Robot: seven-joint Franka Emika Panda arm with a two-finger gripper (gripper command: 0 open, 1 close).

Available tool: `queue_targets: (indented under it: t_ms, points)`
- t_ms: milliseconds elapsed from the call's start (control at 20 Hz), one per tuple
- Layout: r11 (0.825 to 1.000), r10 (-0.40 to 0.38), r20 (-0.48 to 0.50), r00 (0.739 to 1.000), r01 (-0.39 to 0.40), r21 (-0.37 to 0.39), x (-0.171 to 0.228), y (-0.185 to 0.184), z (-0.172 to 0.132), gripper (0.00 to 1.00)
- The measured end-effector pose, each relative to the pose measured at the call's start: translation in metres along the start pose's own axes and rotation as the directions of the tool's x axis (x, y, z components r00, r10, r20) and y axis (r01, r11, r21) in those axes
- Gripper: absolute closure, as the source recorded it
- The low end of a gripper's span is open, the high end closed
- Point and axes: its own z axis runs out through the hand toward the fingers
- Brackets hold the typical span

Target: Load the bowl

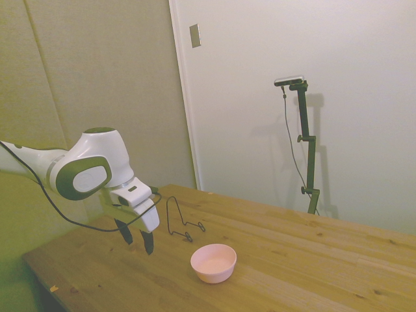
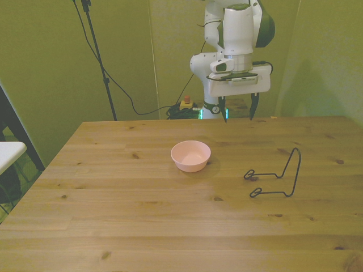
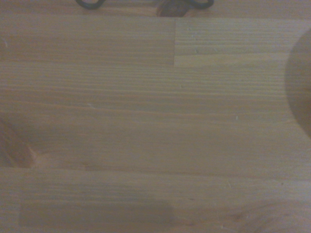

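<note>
A pale wall, a white door frame and a long wooden table (image 1: 292, 260) fill the side view. My gripper (image 1: 138, 242) hangs just above the planks near the table's end where my arm comes in, its two dark fingers spread apart and holding nothing. The bowl (image 1: 213, 262), small, round and pale pink, sits upright on the wood beside my gripper but apart from it, nearer the camera. Behind the bowl stands a thin black wire stand (image 1: 181, 221), its tall loop upright and its two feet on the table.

From the front view, green-tinted walls and trailing black cables back the table (image 2: 142, 226). My gripper (image 2: 238, 109) hovers over the table's far edge, fingers wide open and empty, pointing straight down. The bowl (image 2: 191, 155) rests toward the middle of the table, nearer the camera than my gripper and a little to the front view's left of it; nothing shows inside it. The wire stand (image 2: 278, 177) sits well to the front view's right of the bowl, not touching it.

The wrist view, soft and close, shows mostly bare wood grain (image 3: 146, 121). Two dark rounded feet of the wire stand (image 3: 90, 3) peek in at one edge. A blurred shadowy curve at another edge is too vague to identify.
</note>
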Motion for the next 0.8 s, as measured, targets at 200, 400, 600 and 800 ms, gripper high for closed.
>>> queue_targets:
  t_ms: [200,400,600,800]
  points:
    - [1.000,0.004,-0.024,1.000,-0.005,-0.021,0.014,0.006,-0.009,0.00]
    - [0.997,0.073,-0.096,0.993,-0.076,-0.029,0.066,0.029,-0.041,0.00]
    - [0.992,0.116,-0.102,0.988,-0.120,-0.041,0.104,0.036,-0.038,0.00]
    - [0.989,0.135,-0.092,0.987,-0.139,-0.048,0.128,0.025,-0.014,0.00]
